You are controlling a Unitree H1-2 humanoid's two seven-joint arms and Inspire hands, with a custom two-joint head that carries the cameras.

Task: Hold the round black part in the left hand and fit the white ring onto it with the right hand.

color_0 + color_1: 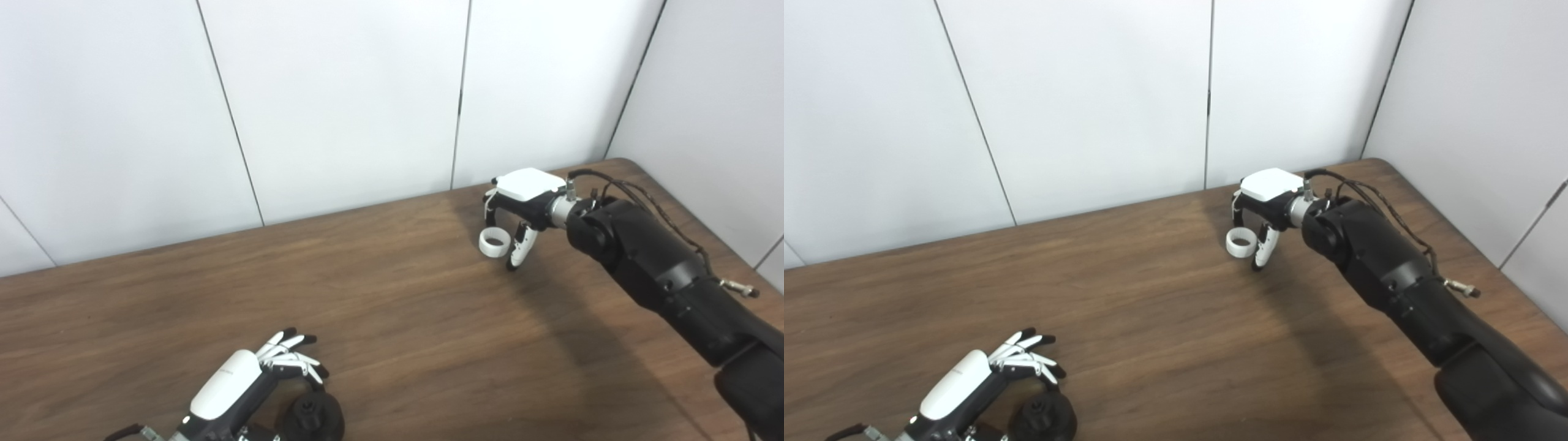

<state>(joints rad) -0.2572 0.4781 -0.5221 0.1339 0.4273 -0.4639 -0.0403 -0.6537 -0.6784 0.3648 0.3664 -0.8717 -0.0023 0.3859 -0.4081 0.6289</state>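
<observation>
The ring is not properly in my grasp yet, so I judge the fitting itself has not begun. My right hand is stretched toward the far side of the table, fingers curled downward and apart, arched over the white ring, which sits on the wood between my fingertips and thumb. I cannot tell whether any finger touches it. My left hand is near my body, holding the round black part between finger and thumb, the other fingers spread (the part is partly cut off by the frame's bottom edge).

The ring looks like smooth, rigid plastic, a short open band lying flat. The black part is matte, disc-like, with a raised hub at its centre. The table is dark wood grain.
</observation>
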